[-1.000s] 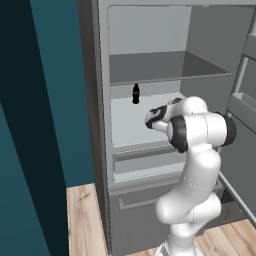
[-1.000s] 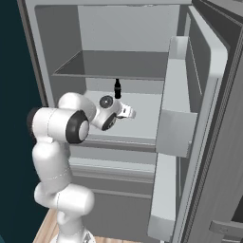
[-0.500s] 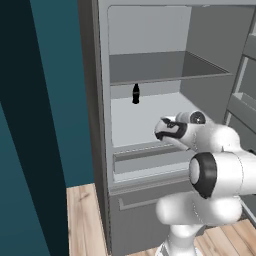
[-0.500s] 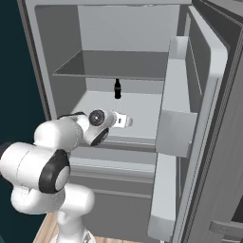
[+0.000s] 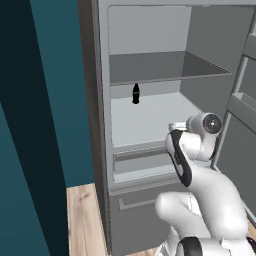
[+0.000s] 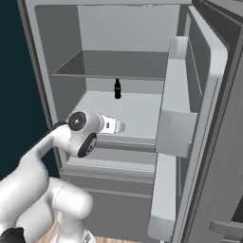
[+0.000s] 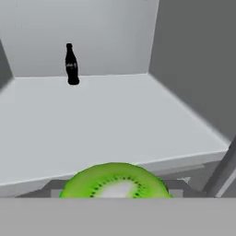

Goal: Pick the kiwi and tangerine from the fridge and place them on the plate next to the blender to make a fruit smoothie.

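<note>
In the left base view, your hand point(image 5: 176, 125) sits at the front edge of the tall grey fridge's point(image 5: 150, 120) pale middle shelf, with the small black bottle point(image 5: 135, 93) standing well back near the rear wall. In the right base view the hand point(image 6: 118, 126) points into the open fridge point(image 6: 128, 109) just above the shelf lip, clear of the door bins, so draw it straight back and level to avoid clipping the shelf edge. In the hand view the bright green sliced kiwi point(image 7: 115, 182) sits right at the hand; it appears to be held, though I cannot tell how far the hand is closed, so move slowly.
</note>
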